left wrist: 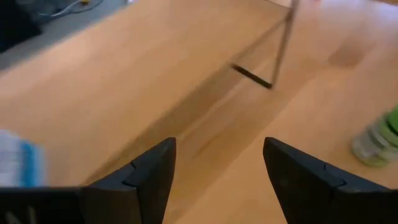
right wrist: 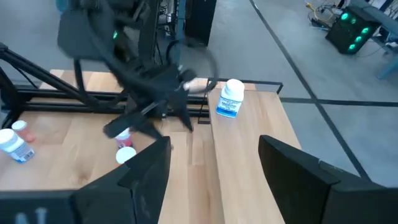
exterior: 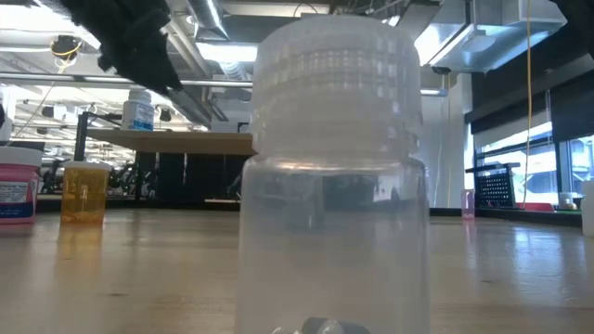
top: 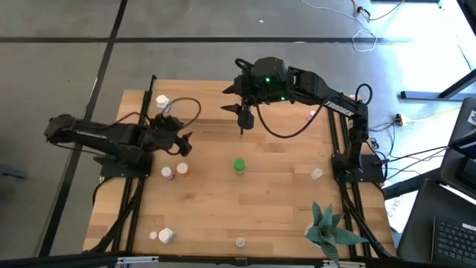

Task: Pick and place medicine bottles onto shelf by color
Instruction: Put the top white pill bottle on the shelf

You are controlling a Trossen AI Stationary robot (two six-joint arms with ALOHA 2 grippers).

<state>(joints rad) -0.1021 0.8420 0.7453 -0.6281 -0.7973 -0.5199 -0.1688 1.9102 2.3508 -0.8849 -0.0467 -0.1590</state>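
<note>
The shelf (exterior: 186, 141) stands at the table's far left, with a white bottle with a blue label (top: 162, 103) on its top. On the table stand a green bottle (top: 239, 165), a pink one (top: 168, 173), an orange one (top: 182, 170), a white one and a reddish one near the front left, and a clear one (top: 240, 241) at the near edge. My left gripper (top: 182, 145) hovers open and empty just beyond the pink and orange bottles. My right gripper (top: 244, 123) hangs open and empty high over the table's far middle.
A green spiky plant (top: 327, 231) sits at the near right corner. A small clear bottle (top: 316, 173) stands by the right edge. One thin shelf post (left wrist: 283, 37) rises from the table ahead of my left gripper. Bare wood lies between the green bottle and the right edge.
</note>
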